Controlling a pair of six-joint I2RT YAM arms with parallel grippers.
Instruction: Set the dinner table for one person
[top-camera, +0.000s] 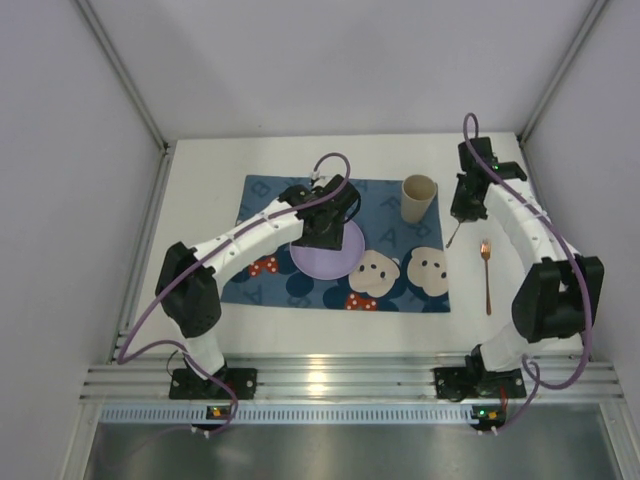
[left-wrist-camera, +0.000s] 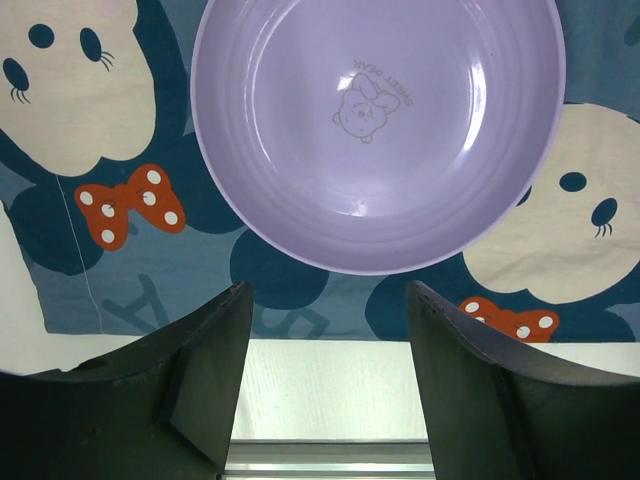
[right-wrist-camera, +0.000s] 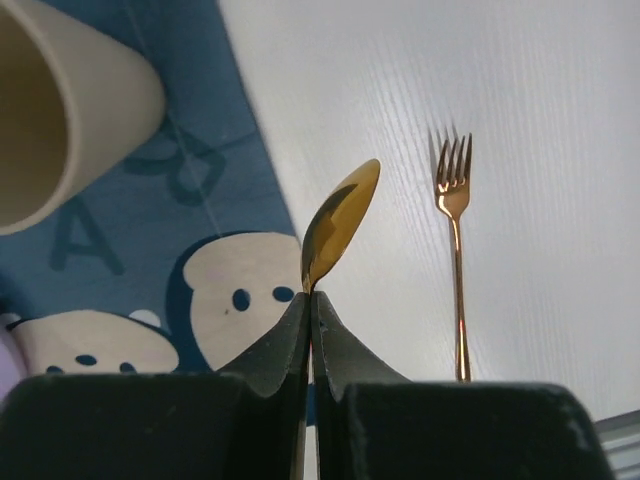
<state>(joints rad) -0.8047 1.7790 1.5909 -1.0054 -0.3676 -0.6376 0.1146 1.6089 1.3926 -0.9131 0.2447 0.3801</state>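
On the white dinner table (top-camera: 200, 200) lies a blue cartoon-mouse placemat (top-camera: 270, 205) with a lilac plate (top-camera: 335, 262) on it. My left gripper (top-camera: 328, 232) hovers over that plate. In the left wrist view its jaws (left-wrist-camera: 328, 300) stand open and empty, with the plate (left-wrist-camera: 378, 130) just beyond the fingertips. My right gripper (top-camera: 462, 215) is shut on a gold spoon (top-camera: 453, 237), held above the table just right of the placemat. The spoon's bowl (right-wrist-camera: 340, 225) sticks out past the shut fingertips (right-wrist-camera: 311, 297).
A beige cup (top-camera: 418, 198) stands upright on the placemat's far right corner, close to the right gripper. A gold fork (top-camera: 486, 275) lies on the bare table right of the placemat, tines pointing away. An aluminium rail (top-camera: 340, 380) runs along the near edge.
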